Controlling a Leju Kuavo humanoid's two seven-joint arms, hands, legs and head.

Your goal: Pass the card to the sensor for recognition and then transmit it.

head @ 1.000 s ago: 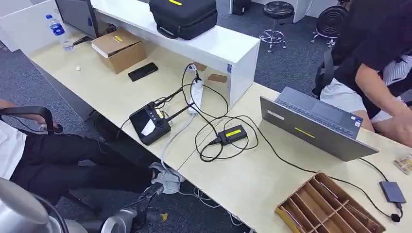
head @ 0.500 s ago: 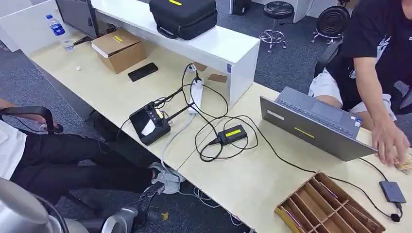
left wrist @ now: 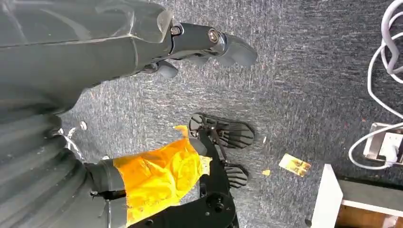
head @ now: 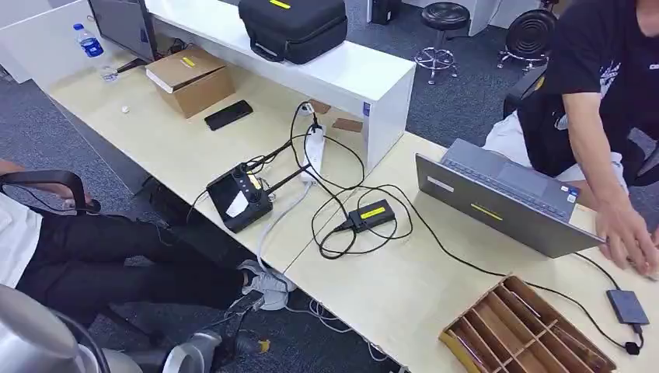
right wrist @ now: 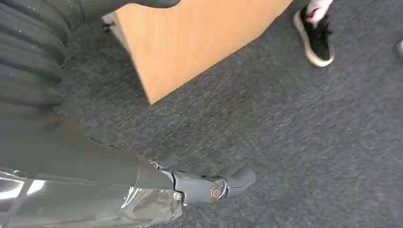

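Nothing started: my left hand [left wrist: 199, 45] and right hand [right wrist: 209, 185] hang empty, fingers loose, above carpet; no card picked.

A silver rounded arm shell [head: 31, 330], grey ribbed wrist covers, and dark grey hands [left wrist: 209, 45] with visible screws at the knuckles.

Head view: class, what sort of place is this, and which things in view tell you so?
Most likely an office or lab workspace. Long pale desks stand on grey carpet, an open laptop sits by a seated person, and a power strip feeds tangled cables.
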